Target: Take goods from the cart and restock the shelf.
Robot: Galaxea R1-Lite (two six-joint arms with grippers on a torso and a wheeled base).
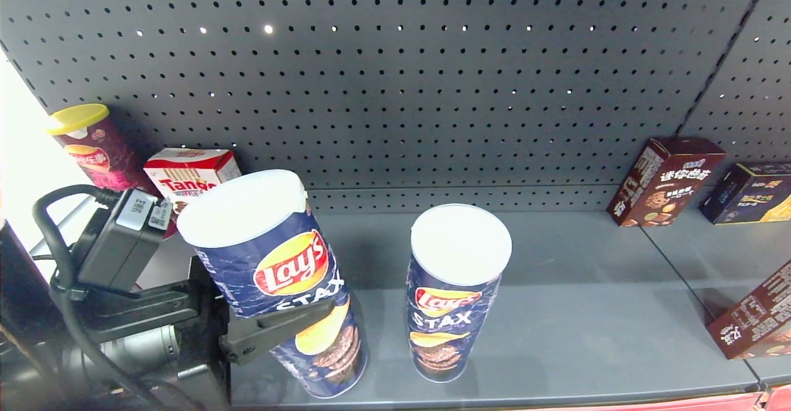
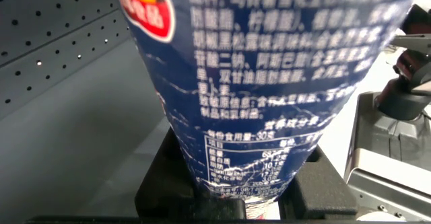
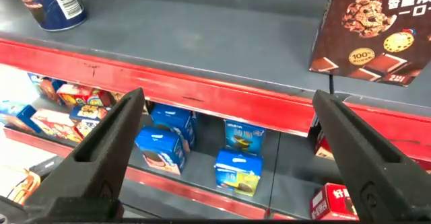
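Left arm, can in grip, tilted over the shelf front.

The left gripper (image 1: 290, 327) is clamped on the lower body of the held chip can (image 1: 278, 275). The can's long axis leans, with the lid toward the robot's left and the base toward the second can (image 1: 454, 300), which stands upright to its right, with a gap between them. The base sits low at the front of the shelf (image 1: 587, 312); I cannot tell whether it touches. Judgement: setting it down calls for bringing the axis vertical while keeping that gap. The right gripper (image 3: 229, 99) has its fingers spread and holds nothing, out before the shelf's red edge.
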